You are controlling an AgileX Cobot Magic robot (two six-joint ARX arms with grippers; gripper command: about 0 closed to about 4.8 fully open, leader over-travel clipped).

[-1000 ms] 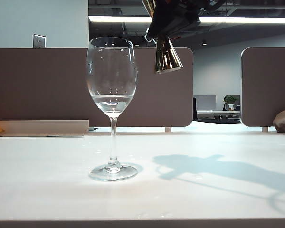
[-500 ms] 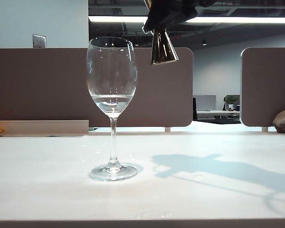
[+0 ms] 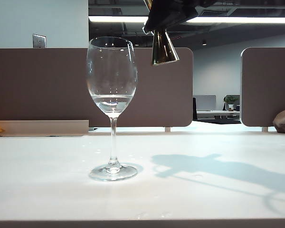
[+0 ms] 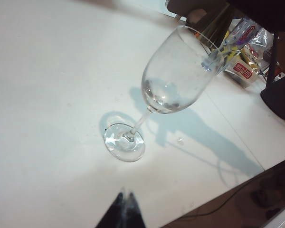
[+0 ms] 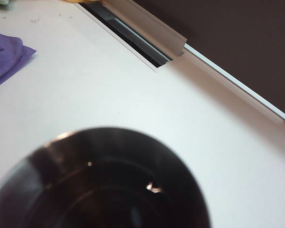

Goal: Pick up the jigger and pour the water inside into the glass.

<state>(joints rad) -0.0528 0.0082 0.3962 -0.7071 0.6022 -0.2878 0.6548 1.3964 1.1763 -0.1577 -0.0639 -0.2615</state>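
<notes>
Gripping shiny conical jigger (image 3: pixel 162 47), right gripper (image 3: pixel 168 16) — left gripper (image 4: pixel 123 213) idle

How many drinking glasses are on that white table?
1: a tall clear stemmed wine glass stands upright left of centre on the white table, holding a little water. Others may sit outside the views.

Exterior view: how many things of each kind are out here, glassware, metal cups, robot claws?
Wine glass: 1
Gold jigger, held up right of the glass's rim: 1
Right gripper holding it: 1
Left gripper, only in its wrist view: 1
Total: 4
</notes>
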